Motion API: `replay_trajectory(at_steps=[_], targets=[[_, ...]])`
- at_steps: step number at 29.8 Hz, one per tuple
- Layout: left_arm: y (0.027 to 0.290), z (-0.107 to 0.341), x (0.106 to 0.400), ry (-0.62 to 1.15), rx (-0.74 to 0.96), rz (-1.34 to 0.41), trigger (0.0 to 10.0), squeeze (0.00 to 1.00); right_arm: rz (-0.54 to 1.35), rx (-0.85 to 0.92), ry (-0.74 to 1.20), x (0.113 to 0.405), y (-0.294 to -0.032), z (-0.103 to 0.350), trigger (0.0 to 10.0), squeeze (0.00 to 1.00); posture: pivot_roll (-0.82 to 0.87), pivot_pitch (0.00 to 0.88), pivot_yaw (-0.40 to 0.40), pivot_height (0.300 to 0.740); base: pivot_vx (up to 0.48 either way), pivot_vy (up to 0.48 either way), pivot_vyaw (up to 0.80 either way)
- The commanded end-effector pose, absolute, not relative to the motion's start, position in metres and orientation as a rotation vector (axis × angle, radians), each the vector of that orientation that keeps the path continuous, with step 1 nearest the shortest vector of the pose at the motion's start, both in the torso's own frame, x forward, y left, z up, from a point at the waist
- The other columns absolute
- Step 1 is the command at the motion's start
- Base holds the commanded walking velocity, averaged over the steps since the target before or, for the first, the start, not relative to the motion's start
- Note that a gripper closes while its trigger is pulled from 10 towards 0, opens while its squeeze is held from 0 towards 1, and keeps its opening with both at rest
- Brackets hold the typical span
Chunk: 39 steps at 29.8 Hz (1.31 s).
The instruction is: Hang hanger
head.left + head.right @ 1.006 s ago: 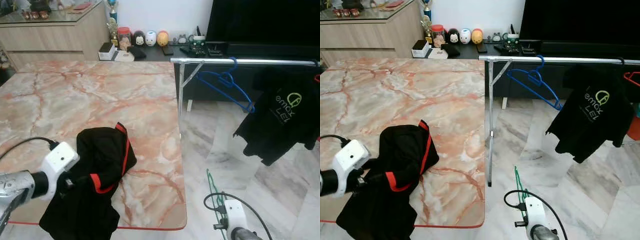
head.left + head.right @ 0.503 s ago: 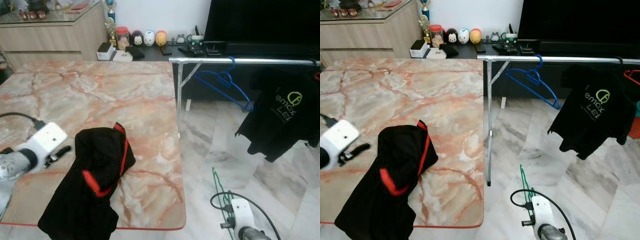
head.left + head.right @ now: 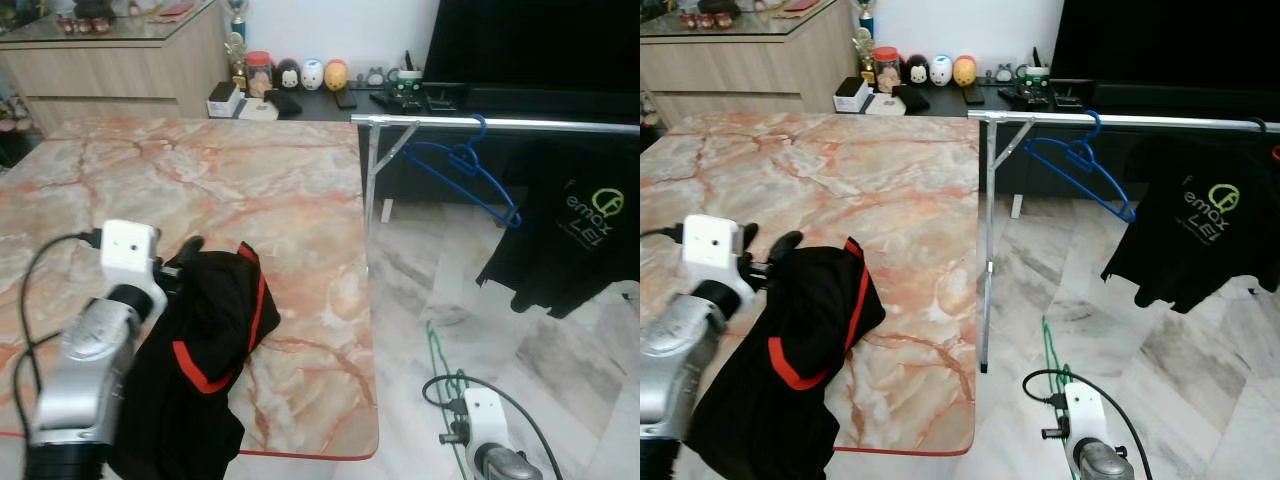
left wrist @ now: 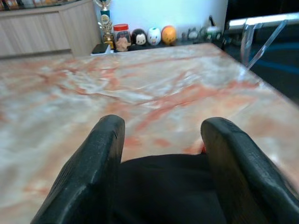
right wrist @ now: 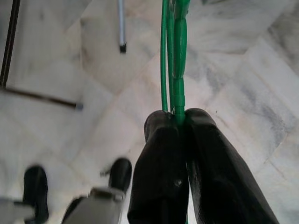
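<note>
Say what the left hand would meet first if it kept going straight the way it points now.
Probably the black garment, lying between the open fingers of the left hand. Beyond it lies bare marble table, with the figurines far behind. Depth is hard to judge.

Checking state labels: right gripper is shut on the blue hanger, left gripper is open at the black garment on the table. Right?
Not quite. The right gripper is shut on a green hanger, as the right wrist view shows; the blue hanger hangs on the rail. The left gripper is open at the black garment on the table.
</note>
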State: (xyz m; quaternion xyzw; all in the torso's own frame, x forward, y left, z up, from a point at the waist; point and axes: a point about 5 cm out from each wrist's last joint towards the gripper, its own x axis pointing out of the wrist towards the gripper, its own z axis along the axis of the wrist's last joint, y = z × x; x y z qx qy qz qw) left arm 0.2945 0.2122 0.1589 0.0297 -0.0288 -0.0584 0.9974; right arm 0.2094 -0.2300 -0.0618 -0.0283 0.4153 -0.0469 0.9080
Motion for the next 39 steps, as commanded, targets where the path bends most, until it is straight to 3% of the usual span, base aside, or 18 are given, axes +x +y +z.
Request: replay_trajectory(at_steps=[1,6,11,20,39], targets=[[0.212,0.148,0.293,-0.045,0.009,-0.072,10.0,0.0,-0.119,-0.043,0.815,0.216,-0.233,-0.057,10.0,0.0,0.04,0.0,-0.003,0.74,0.0,0.0,0.0],[0.198,0.142,0.291,-0.046,0.012,-0.07,10.0,0.0,-0.158,-0.025,0.806,0.212,-0.242,-0.056,10.0,0.0,0.03,0.0,0.004,0.74,0.0,0.0,0.0],[0.203,0.144,0.292,-0.082,-0.049,-0.057,10.0,0.0,-0.163,-0.018,0.791,0.211,-0.244,-0.055,10.0,0.0,0.02,0.0,0.005,0.74,0.0,0.0,0.0],[0.187,0.142,0.291,-0.1,-0.088,-0.089,10.0,0.0,-0.12,-0.011,0.733,0.218,-0.185,-0.062,10.0,0.0,0.01,0.0,0.003,0.74,0.0,0.0,0.0],[0.184,0.144,0.29,-0.124,-0.084,-0.122,10.0,0.0,-0.135,-0.014,0.664,0.228,-0.184,-0.054,10.0,0.0,0.01,0.0,0.013,0.74,0.0,0.0,0.0]])
